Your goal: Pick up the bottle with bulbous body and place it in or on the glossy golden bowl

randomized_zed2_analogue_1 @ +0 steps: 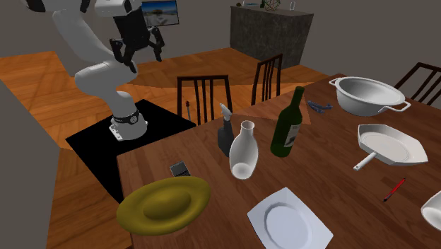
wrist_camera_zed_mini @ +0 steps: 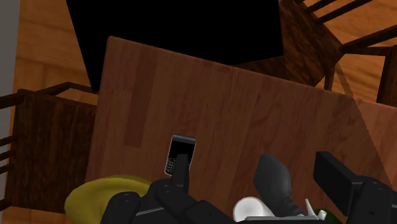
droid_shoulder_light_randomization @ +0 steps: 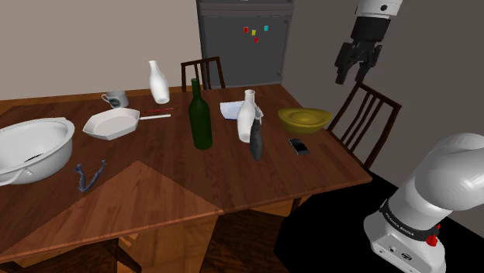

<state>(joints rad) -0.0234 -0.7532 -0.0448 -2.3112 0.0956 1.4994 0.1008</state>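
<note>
A white bottle with a rounded body and narrow neck (droid_shoulder_light_randomization: 247, 115) (randomized_zed2_analogue_1: 242, 150) stands upright near the middle of the wooden table, close to the glossy golden bowl (droid_shoulder_light_randomization: 304, 119) (randomized_zed2_analogue_1: 164, 205) (wrist_camera_zed_mini: 95, 194). Its base (wrist_camera_zed_mini: 249, 209) peeks out between my fingers in the wrist view. A second, similar white bottle (droid_shoulder_light_randomization: 159, 81) stands further back. My black gripper (droid_shoulder_light_randomization: 350, 77) (randomized_zed2_analogue_1: 146, 60) (wrist_camera_zed_mini: 261, 178) hangs open high above the table's end, past the bowl, holding nothing.
A dark spray bottle (droid_shoulder_light_randomization: 256, 143) (randomized_zed2_analogue_1: 225, 134) and a green wine bottle (droid_shoulder_light_randomization: 200, 116) (randomized_zed2_analogue_1: 287, 124) flank the near white bottle. A phone (droid_shoulder_light_randomization: 298, 145) (wrist_camera_zed_mini: 179, 154) lies by the bowl. White plate (randomized_zed2_analogue_1: 288, 223), pan (droid_shoulder_light_randomization: 112, 122) and pot (droid_shoulder_light_randomization: 31, 147) sit further along; chairs (droid_shoulder_light_randomization: 364, 116) ring the table.
</note>
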